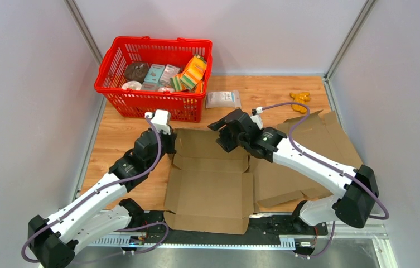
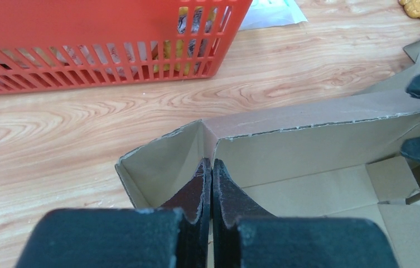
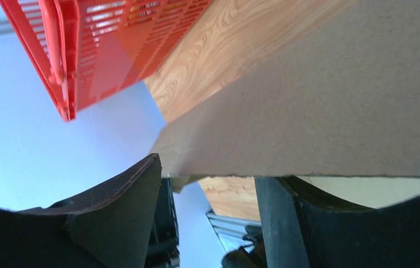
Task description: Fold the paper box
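The paper box is a brown cardboard blank lying open on the wooden table, its far flap raised upright. My left gripper is at the box's far left corner. In the left wrist view it is shut, its tips pressed into the corner crease, and I see no cardboard between the fingers. My right gripper hovers at the far edge near the middle. It is open, and the flap's edge runs between the two fingers, inside the jaw.
A red basket of groceries stands at the back left, close behind the box corner. A white packet and an orange toy lie on the wood beyond. A second flat cardboard sheet lies under the right arm.
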